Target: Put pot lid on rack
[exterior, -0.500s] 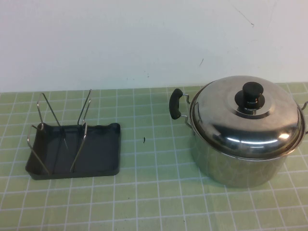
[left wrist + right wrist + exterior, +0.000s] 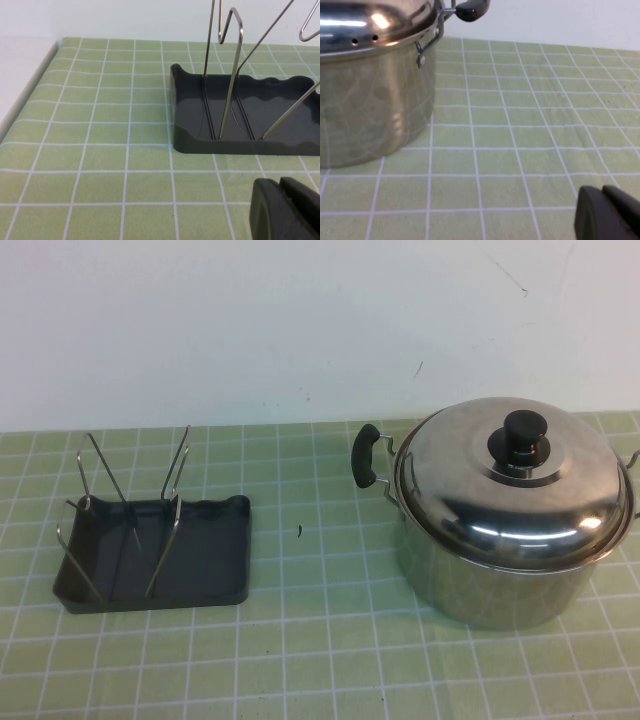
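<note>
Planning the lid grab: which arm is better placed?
Probably right. The right claw sits low beside the pot carrying the lid, on the robot's right. The left claw is by the rack.

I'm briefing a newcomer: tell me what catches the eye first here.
The shiny pot lid with its black knob sits on the steel pot at the table's right. The dark rack with wire prongs stands at the left. The left gripper and right gripper wait nearby, fingers together.
</note>
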Robot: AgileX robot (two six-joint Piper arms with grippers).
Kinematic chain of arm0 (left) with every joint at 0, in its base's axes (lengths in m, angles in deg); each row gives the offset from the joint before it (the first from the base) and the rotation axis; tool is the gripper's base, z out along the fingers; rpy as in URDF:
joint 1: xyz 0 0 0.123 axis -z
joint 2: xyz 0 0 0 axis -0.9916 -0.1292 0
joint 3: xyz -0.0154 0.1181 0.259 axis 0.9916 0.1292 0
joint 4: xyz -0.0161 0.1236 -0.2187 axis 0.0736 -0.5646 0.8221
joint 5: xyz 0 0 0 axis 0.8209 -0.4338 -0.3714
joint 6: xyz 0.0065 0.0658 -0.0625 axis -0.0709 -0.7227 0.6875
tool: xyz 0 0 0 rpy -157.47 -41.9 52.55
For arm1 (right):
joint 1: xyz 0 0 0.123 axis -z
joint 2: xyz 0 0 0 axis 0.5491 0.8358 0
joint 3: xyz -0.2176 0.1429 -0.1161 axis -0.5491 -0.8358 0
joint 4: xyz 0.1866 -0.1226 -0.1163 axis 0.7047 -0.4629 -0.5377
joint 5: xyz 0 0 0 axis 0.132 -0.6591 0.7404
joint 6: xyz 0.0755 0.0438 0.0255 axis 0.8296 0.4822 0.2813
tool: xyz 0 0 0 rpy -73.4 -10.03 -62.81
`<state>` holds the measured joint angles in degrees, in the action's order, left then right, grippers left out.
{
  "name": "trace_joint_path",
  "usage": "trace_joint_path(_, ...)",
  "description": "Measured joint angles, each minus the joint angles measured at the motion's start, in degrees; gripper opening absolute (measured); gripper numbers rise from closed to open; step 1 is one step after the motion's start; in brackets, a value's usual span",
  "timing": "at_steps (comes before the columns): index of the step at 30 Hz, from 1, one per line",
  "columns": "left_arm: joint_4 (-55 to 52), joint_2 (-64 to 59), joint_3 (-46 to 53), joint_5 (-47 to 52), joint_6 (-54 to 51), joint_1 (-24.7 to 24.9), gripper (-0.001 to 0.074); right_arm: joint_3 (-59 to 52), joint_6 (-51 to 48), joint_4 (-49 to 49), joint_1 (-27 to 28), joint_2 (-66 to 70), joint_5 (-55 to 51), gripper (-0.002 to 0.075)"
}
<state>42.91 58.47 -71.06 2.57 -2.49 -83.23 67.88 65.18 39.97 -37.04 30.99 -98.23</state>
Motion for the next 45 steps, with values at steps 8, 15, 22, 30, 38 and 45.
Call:
trace_joint_path(8, 0.0, 0.0, 0.0, 0.0, 0.0, 0.0, -0.0004, 0.0, 0.11, 0.09, 0.0, 0.0, 0.11, -0.0001)
trace_joint_path(15, 0.0, 0.0, 0.0, 0.0, 0.0, 0.0, -0.0004, -0.11, 3.45, 6.0, 0.0, 0.0, 5.44, -0.0001)
trace_joint_path(22, 0.0, 0.0, 0.0, 0.0, -0.14, 0.0, -0.0004, -0.11, 20.41, 18.92, 0.0, 0.0, 16.6, -0.0001)
trace_joint_path(30, 0.0, 0.0, 0.0, 0.0, -0.14, 0.0, -0.0004, -0.11, 11.04, 18.72, 0.0, 0.0, 16.86, -0.0001)
trace_joint_path(38, 0.0, 0.0, 0.0, 0.0, -0.14, 0.0, -0.0004, -0.11, 10.19, 19.21, 0.0, 0.0, 17.7, -0.0001)
trace_joint_path(45, 0.0, 0.0, 0.0, 0.0, -0.14, 0.0, -0.0004, 3.92, 3.58, 18.95, -0.84, 0.0, 11.31, -0.0001)
